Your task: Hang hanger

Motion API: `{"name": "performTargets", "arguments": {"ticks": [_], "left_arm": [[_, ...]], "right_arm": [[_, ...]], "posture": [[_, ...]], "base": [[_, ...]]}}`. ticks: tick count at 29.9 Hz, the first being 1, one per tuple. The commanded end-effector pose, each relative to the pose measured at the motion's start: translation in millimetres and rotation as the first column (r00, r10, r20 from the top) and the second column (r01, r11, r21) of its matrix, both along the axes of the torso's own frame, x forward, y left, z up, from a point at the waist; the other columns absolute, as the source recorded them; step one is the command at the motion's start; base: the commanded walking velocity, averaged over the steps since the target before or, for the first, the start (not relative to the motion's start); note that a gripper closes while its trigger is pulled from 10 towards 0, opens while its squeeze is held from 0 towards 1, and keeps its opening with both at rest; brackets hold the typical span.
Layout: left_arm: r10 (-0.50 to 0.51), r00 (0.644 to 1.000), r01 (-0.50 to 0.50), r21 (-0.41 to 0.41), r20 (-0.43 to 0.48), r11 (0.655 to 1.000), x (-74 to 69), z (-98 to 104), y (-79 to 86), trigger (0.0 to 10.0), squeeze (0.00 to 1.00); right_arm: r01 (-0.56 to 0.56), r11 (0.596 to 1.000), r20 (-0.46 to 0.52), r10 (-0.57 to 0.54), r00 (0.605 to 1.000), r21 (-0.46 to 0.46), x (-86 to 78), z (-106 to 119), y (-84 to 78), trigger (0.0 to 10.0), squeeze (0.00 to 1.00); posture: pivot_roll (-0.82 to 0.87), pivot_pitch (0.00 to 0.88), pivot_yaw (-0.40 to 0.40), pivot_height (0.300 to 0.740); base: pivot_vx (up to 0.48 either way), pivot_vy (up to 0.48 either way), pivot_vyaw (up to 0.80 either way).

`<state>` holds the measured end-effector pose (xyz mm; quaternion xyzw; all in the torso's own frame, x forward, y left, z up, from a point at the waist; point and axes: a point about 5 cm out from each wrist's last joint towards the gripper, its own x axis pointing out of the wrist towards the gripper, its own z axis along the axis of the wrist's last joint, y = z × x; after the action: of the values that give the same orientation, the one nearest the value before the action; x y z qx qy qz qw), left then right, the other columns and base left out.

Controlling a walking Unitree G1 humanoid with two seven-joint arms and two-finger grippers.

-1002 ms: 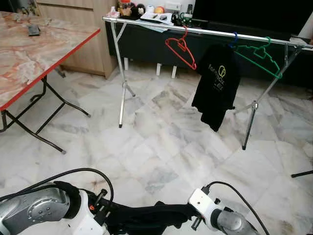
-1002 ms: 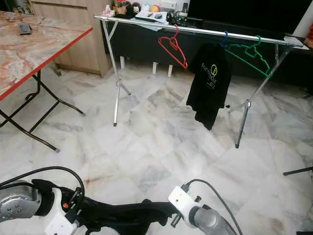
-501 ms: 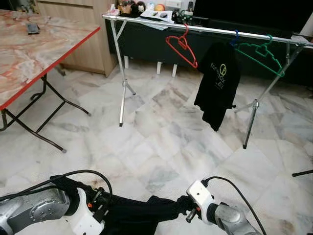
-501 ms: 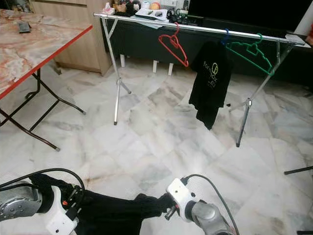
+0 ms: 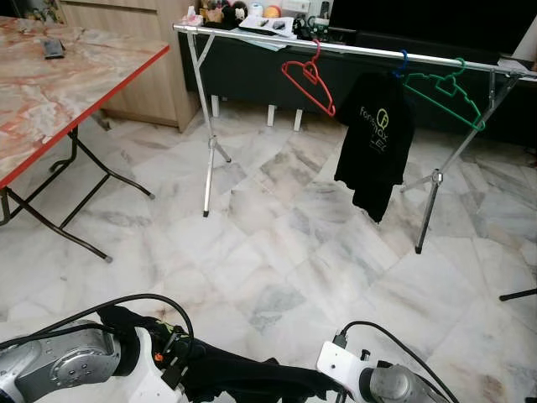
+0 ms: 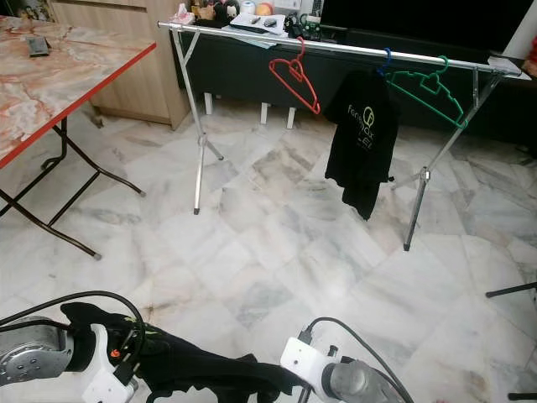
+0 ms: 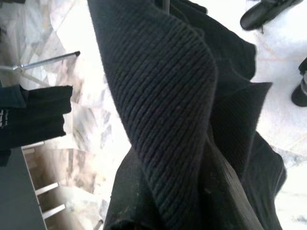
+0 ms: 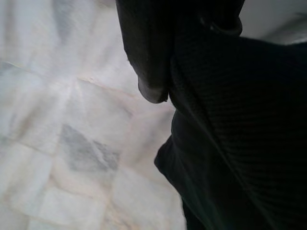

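1. Black ribbed garment [image 5: 252, 382], soft and bunched up, stretched low between the two arms, close against the fingers on both sides and draped over them.
2. Red hanger [image 5: 309, 80], empty, hooked on the silver rail [image 5: 352, 52], far ahead of the fingers.
3. Green hanger [image 5: 445, 91], empty, on the same rail.
4. Black shirt [image 5: 376, 143] hanging between those two hangers.

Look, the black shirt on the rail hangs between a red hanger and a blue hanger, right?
Almost. The black shirt on the rail does hang beside the red hanger, but the empty hanger on its other side is green, not blue. The left eye view shows it.
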<state>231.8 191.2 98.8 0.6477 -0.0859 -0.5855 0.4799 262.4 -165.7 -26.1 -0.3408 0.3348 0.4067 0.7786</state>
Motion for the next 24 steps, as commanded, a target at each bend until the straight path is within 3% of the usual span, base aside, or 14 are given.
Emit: {"name": "performTargets", "arguments": {"ticks": [1, 2, 3, 4, 5, 7, 9, 11, 16, 24], "left_arm": [[-0.008, 0.999, 0.009, 0.030, -0.044, 0.999, -7.2, -1, 10.3, 10.0, 0.00], [-0.013, 0.997, 0.017, 0.050, -0.075, 0.999, -11.3, -3, 13.4, 10.0, 0.00], [-0.002, 0.995, 0.009, 0.064, -0.095, 0.998, -13.1, -4, 15.7, 10.0, 0.00], [0.022, 0.993, -0.013, 0.079, -0.113, 0.997, -13.9, -6, 18.5, 10.0, 0.00], [0.051, 0.990, -0.039, 0.092, -0.129, 0.995, -14.2, -8, 21.3, 10.0, 0.00], [0.099, 0.985, -0.089, 0.076, -0.141, 0.993, -12.9, -10, 22.4, 10.0, 0.00], [0.137, 0.977, -0.127, 0.072, -0.162, 0.989, -12.6, -14, 22.0, 10.0, 0.00], [0.111, 0.972, -0.099, 0.067, -0.206, 0.993, -17.4, -16, 18.5, 10.0, 0.00], [0.110, 0.962, -0.096, 0.066, -0.248, 0.993, -21.7, -11, 19.2, 10.0, 0.00], [0.120, 0.962, -0.121, 0.011, -0.246, 0.993, -16.6, 3, 15.4, 10.0, 0.00]], "right_arm": [[0.060, 0.990, -0.003, -0.061, 0.998, -0.126, -7.3, -5, -31.0, 0.0, 0.00], [0.063, 0.988, 0.008, -0.063, 0.998, -0.139, -6.9, -5, -32.2, 0.0, 0.00], [0.127, 0.988, 0.018, -0.126, 0.992, -0.087, -2.8, -2, -30.0, 0.0, 0.00], [0.258, 0.965, 0.019, -0.259, 0.966, 0.037, 6.5, 4, -24.3, 0.0, 0.00], [0.394, 0.900, -0.008, -0.400, 0.917, 0.183, 16.1, 11, -18.2, 0.0, 0.00], [0.488, 0.805, -0.029, -0.509, 0.860, 0.337, 33.6, 26, -10.8, 0.0, 0.00], [0.431, 0.837, 0.056, -0.475, 0.878, 0.337, 45.7, 38, -5.7, 0.0, 0.00], [0.362, 0.892, 0.140, -0.409, 0.902, 0.272, 51.3, 44, -2.7, 0.0, 0.00], [0.316, 0.932, 0.207, -0.350, 0.914, 0.179, 55.1, 47, -5.6, 0.0, 0.00], [0.300, 0.954, 0.288, -0.290, 0.913, 0.010, 62.4, 53, -15.3, 0.0, 0.00]], "posture": [[0.17, 0.155, -0.073, 0.740], [0.18, 0.155, -0.073, 0.740], [0.18, 0.157, -0.073, 0.740], [0.19, 0.160, -0.069, 0.740], [0.19, 0.160, -0.069, 0.740], [0.17, 0.156, -0.066, 0.740], [0.17, 0.156, -0.066, 0.740], [0.17, 0.154, -0.073, 0.740], [0.18, 0.154, -0.076, 0.740], [0.19, 0.154, -0.075, 0.740]], "base": [[0.000, 0.000, 0.00], [0.000, 0.000, 0.00], [0.000, 0.000, 0.00], [0.000, 0.000, 0.00], [0.000, 0.000, 0.00], [0.000, 0.000, 0.00], [0.000, 0.000, 0.00], [0.000, 0.000, 0.00], [0.000, 0.000, 0.00], [0.000, 0.000, 0.00]]}}
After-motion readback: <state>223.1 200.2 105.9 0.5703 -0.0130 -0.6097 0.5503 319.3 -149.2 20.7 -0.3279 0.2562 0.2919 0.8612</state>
